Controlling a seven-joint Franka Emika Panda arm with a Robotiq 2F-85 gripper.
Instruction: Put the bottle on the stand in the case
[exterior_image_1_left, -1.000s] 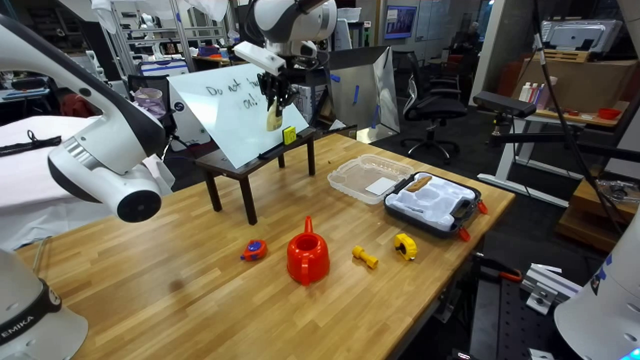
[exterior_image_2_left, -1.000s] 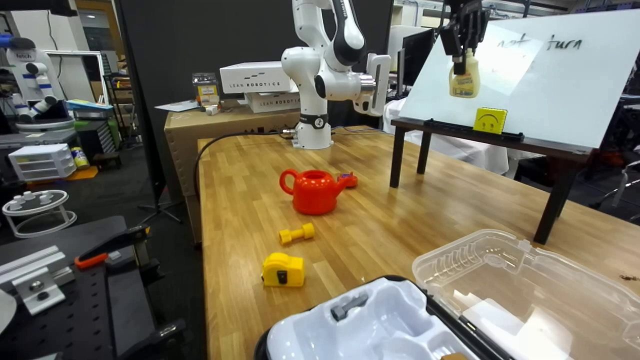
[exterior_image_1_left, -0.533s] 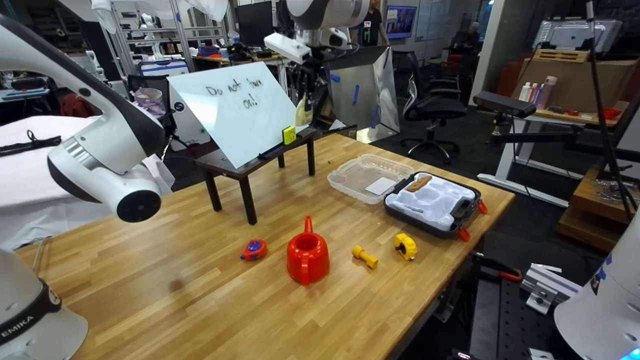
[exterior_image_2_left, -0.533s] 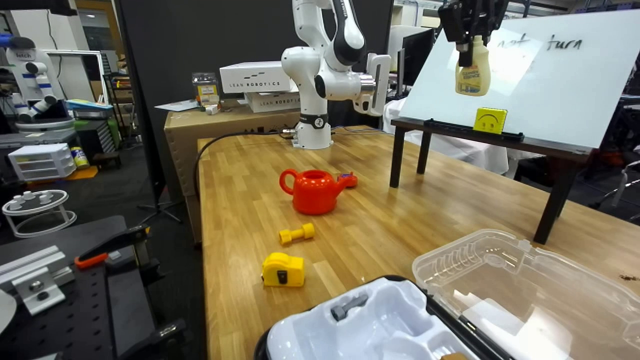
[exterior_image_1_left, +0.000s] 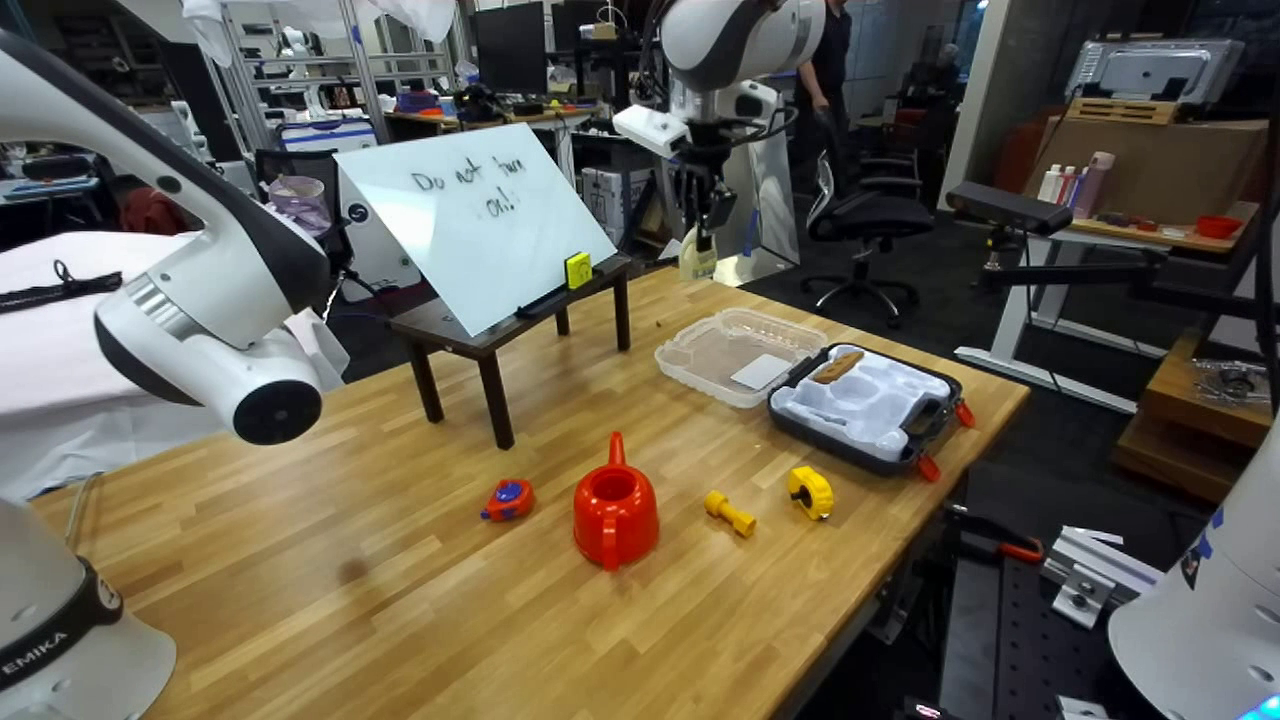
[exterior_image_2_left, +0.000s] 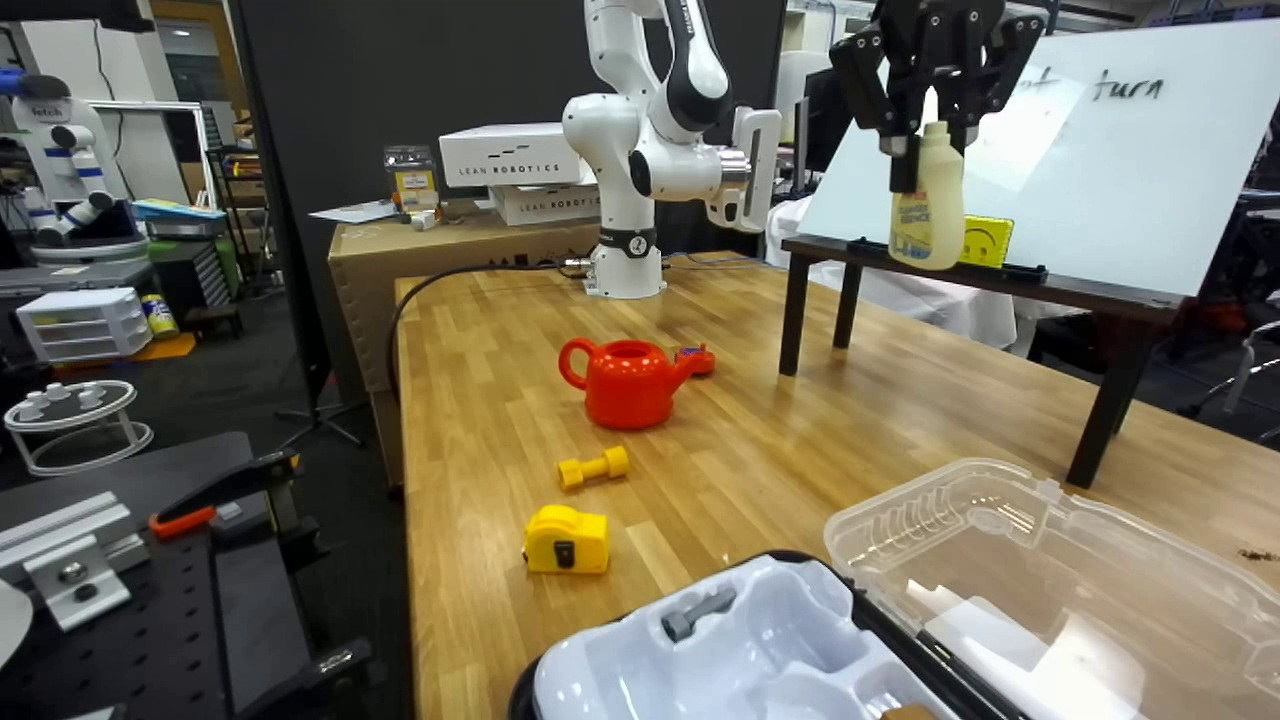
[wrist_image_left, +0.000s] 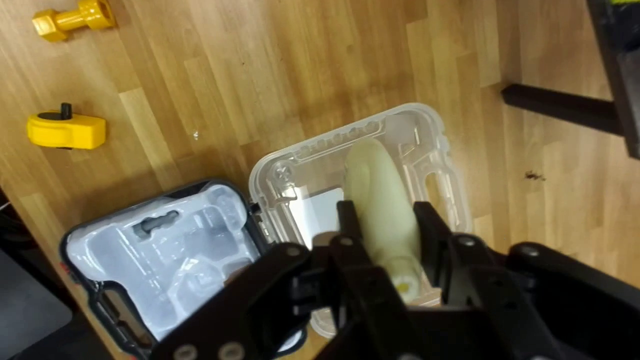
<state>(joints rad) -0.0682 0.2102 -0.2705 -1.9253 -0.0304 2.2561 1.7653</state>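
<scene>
The end effector (wrist_image_left: 385, 215) is clamped on the bottle (exterior_image_2_left: 927, 225) near its neck, holding it aloft, nearly upright; the wrist view shows it against the see-through lid (wrist_image_left: 325, 165). The step seems to be carrying it to the case (exterior_image_1_left: 870, 395), open in a corner of the bench (exterior_image_1_left: 450, 620). Cross sideways at this height, lower slowly, and release only once the base rests on the pale insert (wrist_image_left: 150, 280); uneven hollows could tip it, and a brown piece (exterior_image_1_left: 838, 367) lies there too. Toward the case's long edge lie a yellow tape measure (exterior_image_2_left: 567, 540) and yellow bolt (exterior_image_2_left: 595, 467), farther along a red teapot (exterior_image_2_left: 628, 385). By the opposite long edge, the stand (exterior_image_1_left: 450, 336) and whiteboard (exterior_image_1_left: 480, 220) look out of the way.
</scene>
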